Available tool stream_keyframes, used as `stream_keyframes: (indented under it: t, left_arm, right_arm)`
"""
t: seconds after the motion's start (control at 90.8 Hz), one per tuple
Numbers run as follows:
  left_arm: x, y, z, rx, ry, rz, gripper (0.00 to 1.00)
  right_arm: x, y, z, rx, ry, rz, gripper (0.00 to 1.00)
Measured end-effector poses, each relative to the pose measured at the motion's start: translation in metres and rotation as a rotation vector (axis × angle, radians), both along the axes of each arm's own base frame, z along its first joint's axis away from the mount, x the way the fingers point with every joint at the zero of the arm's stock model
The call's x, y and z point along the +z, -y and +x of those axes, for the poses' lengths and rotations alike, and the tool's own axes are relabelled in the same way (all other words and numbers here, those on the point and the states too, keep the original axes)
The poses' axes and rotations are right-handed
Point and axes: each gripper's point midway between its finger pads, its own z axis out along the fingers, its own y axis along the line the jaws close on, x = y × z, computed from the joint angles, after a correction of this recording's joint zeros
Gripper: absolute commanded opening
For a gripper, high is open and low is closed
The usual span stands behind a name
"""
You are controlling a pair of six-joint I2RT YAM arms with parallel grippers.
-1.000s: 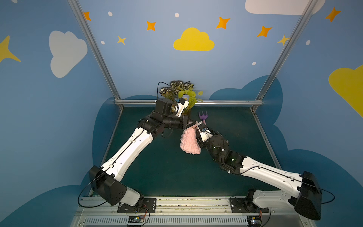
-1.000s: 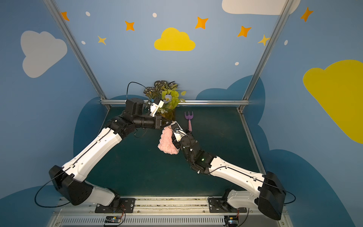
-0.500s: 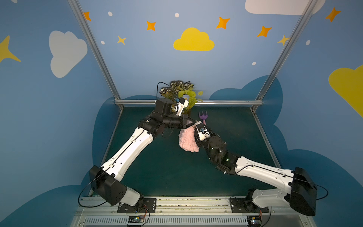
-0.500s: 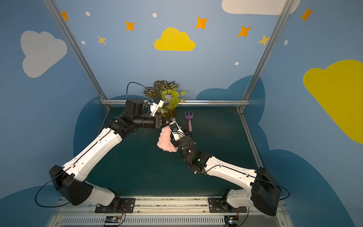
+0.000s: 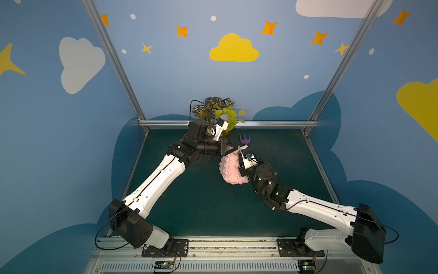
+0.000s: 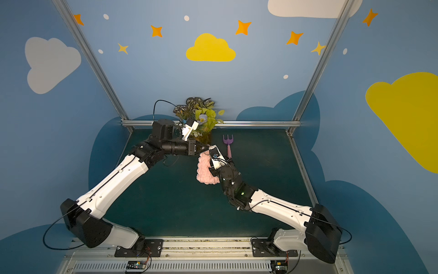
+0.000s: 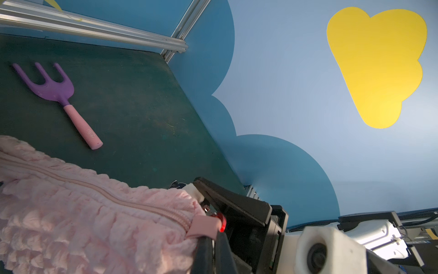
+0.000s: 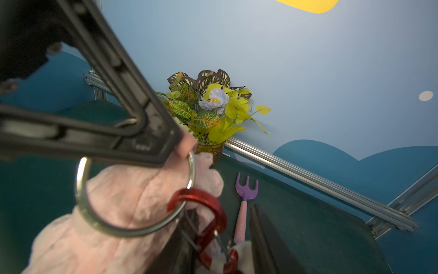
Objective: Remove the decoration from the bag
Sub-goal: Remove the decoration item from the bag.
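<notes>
1. At the upper end of the bag (image 5: pixel 231 170), the charm (image 8: pixel 244 255) hangs off a red clip (image 8: pixel 213 201) that hooks through a silver ring (image 8: pixel 80 204). Only a cream tuft and a scrap of navy show.
2. The charm looks tiny, light and soft. Plush like this will likely squash and slip out of a pinch. The clip is the stiff part and the better hold, with its gate pressed so it can slide off the ring.
3. The right gripper (image 8: pixel 222 223) has its jaws part-way apart, with the clip and charm between them. Whether they press on either I cannot tell.
4. The bag is pink, puffy and limp, and droops toward the table (image 5: pixel 201 201). Whether its lower end touches I cannot tell. It will probably swing and give under a tug, so any pull should run away from the left hold.
5. The left gripper (image 8: pixel 177 147) is clamped on the bag's pink tab, right by the ring, and carries the bag.
6. A fork (image 6: pixel 228 144) lies on the table just past the bag, and flowers (image 8: pixel 208 106) stand by the back rail. Both are apart from the work.
</notes>
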Motion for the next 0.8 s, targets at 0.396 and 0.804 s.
stream_keyframes:
  t: [0.396, 0.804]
  left_arm:
    - [0.001, 0.003, -0.002, -0.019, 0.003, -0.019, 0.02]
    - [0.008, 0.008, -0.005, -0.041, 0.014, -0.045, 0.03]
  right_arm:
    - [0.000, -0.002, -0.001, 0.088, -0.042, 0.045, 0.26]
    - [0.007, 0.002, -0.013, 0.166, -0.082, 0.074, 0.13]
